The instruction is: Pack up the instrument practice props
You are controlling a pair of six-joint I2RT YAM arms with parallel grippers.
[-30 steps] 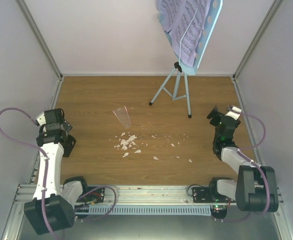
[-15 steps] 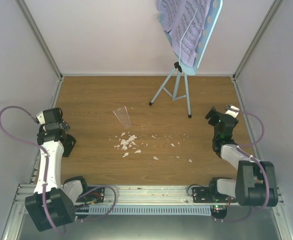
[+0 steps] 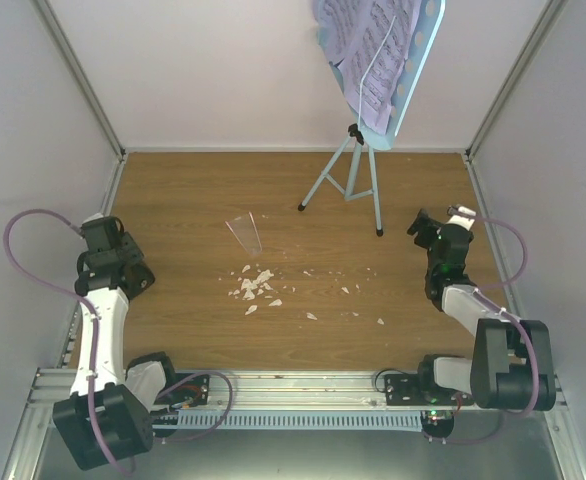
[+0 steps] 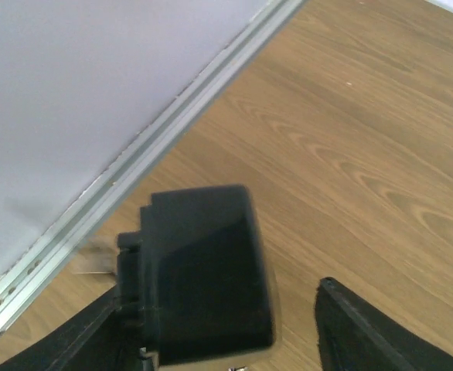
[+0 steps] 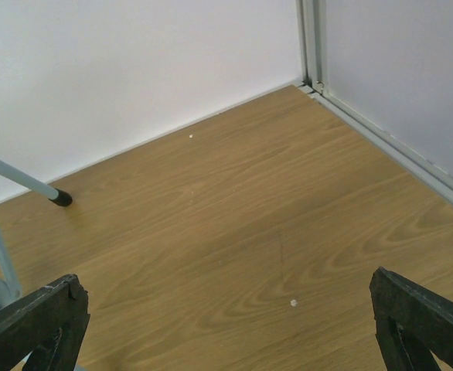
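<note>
At the left edge of the table, your left gripper (image 4: 217, 297) straddles the black metronome (image 4: 203, 263), jaws partly spread with one finger on each side. Bare wood shows between the block and the right-hand finger (image 4: 358, 332), so nothing is clamped; on the other side you cannot tell whether the finger touches it. The metronome sits on the wooden table (image 3: 193, 190), just beside the metal rail (image 4: 134, 166) at the foot of the left wall. Your right gripper (image 5: 225, 282) hangs over bare wood near the right wall, its jaws spread wide and holding nothing. At the left of its wrist view you can see a light blue tripod leg with a black foot. Out toward the middle, the clear cover (image 3: 243, 235) lies on the table, well apart from the metronome, with small white crumbs (image 3: 256, 285) scattered just in front of it. The music stand (image 3: 356, 165) stands upright at the back, right of centre. The lilac sheet-music pages (image 3: 358, 45) rest on its hole-dotted desk (image 3: 418, 70).
</note>
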